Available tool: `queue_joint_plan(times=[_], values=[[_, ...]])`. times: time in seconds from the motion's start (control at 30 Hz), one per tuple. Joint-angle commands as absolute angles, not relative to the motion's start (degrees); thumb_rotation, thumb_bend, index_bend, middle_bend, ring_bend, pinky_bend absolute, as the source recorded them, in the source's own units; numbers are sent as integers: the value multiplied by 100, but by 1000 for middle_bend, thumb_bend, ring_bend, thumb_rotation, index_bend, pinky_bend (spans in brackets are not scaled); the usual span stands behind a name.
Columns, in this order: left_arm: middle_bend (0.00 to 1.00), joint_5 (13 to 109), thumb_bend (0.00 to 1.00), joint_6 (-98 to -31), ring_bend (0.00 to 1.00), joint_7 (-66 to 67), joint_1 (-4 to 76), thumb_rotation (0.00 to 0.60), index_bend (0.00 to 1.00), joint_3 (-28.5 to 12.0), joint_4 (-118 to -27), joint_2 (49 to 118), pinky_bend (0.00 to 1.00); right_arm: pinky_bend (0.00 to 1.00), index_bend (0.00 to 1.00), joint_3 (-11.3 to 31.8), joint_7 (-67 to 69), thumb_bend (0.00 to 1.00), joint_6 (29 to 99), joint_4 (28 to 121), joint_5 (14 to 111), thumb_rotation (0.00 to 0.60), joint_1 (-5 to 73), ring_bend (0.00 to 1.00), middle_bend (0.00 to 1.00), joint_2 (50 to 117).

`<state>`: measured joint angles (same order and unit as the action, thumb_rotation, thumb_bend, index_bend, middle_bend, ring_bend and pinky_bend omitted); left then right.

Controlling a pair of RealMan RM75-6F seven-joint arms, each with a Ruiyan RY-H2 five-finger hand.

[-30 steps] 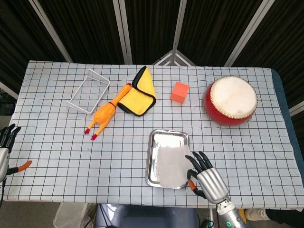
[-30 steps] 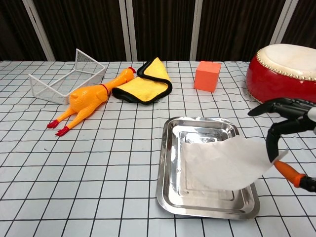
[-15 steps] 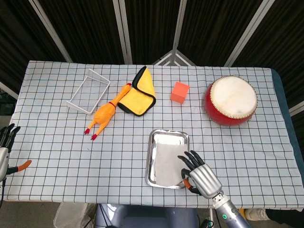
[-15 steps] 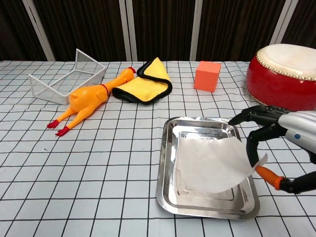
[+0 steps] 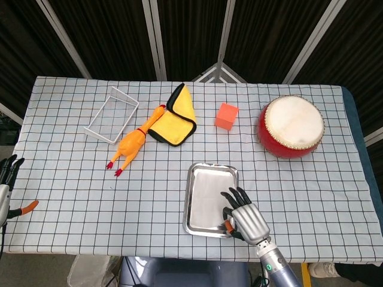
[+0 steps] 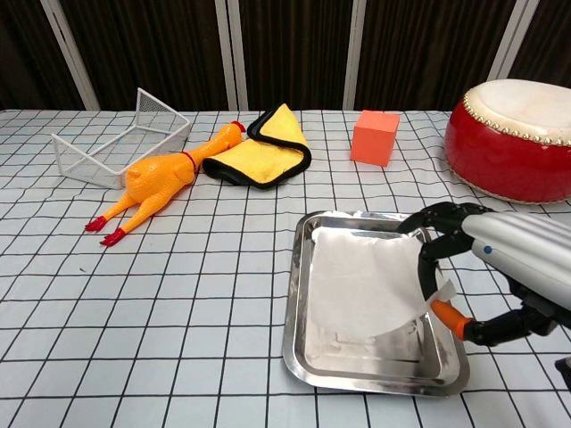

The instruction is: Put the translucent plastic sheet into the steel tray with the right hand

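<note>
The translucent plastic sheet lay over the steel tray, its right edge lifted and pinched in the fingers of the right hand. The left hand stayed at the table edge, holding nothing, fingers apart. An orange cube and a red drum stood behind the tray.

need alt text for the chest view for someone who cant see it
The robot's right hand holds a translucent plastic sheet over a steel tray near the front of a checked tablecloth. Further back sit a white wire basket, a rubber chicken, a yellow cloth, an orange cube and a red drum.
</note>
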<state>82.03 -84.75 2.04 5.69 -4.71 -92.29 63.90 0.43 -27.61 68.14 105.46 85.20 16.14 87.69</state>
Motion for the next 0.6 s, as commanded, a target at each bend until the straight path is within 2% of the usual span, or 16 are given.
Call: queue_joint_plan(times=[0.03, 0.6], values=[[0, 8198, 0, -8472, 0, 206, 571, 600, 0, -472, -9232, 6387, 0, 0, 631, 49, -2840, 564, 6816, 10563, 8476, 600, 1636, 0, 160, 8829], [0, 8209, 0, -8479, 0, 194, 568, 600, 0, -464, -9242, 6386, 0, 0, 615, 85, -3323, 564, 6802, 10642, 8159, 600, 1760, 0, 160, 9059]])
